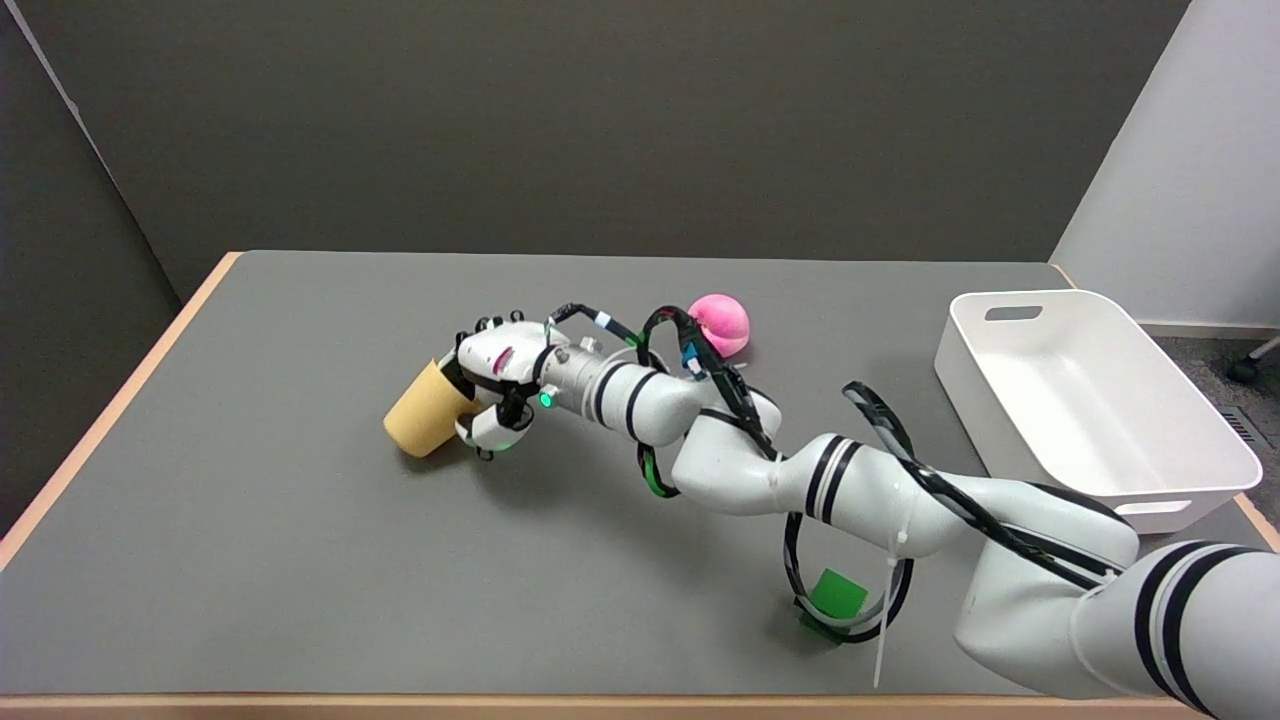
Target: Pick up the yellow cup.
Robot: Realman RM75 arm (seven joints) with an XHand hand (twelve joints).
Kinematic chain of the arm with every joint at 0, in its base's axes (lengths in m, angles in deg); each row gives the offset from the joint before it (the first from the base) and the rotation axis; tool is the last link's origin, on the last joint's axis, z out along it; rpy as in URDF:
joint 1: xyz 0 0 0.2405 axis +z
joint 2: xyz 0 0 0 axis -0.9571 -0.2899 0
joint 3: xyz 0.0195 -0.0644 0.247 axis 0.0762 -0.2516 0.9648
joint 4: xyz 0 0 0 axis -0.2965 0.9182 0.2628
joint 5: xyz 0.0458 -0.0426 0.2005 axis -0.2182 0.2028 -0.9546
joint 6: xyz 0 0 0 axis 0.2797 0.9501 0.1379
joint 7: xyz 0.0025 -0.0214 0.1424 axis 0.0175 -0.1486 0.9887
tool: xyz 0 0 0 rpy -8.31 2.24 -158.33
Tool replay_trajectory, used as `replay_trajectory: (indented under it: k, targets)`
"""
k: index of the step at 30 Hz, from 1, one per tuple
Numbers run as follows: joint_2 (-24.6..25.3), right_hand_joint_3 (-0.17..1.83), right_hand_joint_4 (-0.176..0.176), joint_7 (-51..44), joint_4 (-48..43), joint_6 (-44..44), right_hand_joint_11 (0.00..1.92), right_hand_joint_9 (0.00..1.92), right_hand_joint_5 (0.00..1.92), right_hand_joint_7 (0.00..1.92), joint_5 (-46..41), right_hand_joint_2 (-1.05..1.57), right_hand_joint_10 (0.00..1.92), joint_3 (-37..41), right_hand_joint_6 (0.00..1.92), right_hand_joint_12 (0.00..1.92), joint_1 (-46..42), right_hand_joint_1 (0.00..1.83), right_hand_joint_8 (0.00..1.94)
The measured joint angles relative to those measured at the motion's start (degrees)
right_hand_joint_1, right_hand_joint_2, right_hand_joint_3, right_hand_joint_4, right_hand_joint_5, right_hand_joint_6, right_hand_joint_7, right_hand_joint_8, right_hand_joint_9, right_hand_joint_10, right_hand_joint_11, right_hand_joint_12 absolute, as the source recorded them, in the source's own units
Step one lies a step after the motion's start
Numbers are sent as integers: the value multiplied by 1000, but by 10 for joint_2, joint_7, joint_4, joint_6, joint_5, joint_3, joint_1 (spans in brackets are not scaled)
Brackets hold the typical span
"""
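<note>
The right hand [497,385] has its fingers wrapped around one end of the yellow cup [428,409], the palm's back turned up toward the camera and the thumb side curling beneath. It holds the cup by that end, fingers closed on it, not spread. The cup points away from the hand toward the desk's left edge and is tilted, its far end down and leftward. Whether that far end touches the desk [260,540] or hangs just above it cannot be told from this angle; a shadow lies close under it. Gripping at one end leaves most of the cup's body sticking out, which probably explains the droop: the weight hangs beyond the fingers.

Behind the hand the wrist runs nearly level, low over the desk, and the right arm [780,470] stretches back in a long slant to the picture's lower right, almost fully extended, with black cables looped along it. The reach looks long because the cup sits well out toward the desk's middle-left, far from the arm's base.

Taking the cup as landmark: a pink ball [722,322] lies to its right and a little farther back, beyond the forearm and apart from it. A small green block [835,597] sits well to the cup's right and nearer the desk's front edge, under the upper arm. A white bin [1090,400] stands farthest right, at the desk's edge.

My judgement is that the grasp is made and the lift is either just beginning or about to.
</note>
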Motion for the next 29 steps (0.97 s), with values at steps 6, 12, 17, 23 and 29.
replay_trajectory:
  k: [6,12,17,23,29]
  targets:
    - [-1,690,59,0,-6,0,108,370,669,617,33,987,873,28,1656,1034,1,895,862]
    - [-6,693,56,0,-16,0,140,414,670,622,65,985,903,55,1656,1059,2,898,866]
    - [-16,695,41,-1,-33,5,191,479,671,620,95,986,953,80,1658,1106,2,905,863]
    - [-41,685,25,-1,-69,24,192,463,665,625,146,995,931,114,1663,1102,2,909,1014]
    - [-82,625,68,-1,-116,57,129,422,694,596,206,996,958,151,1594,1228,2,915,1039]
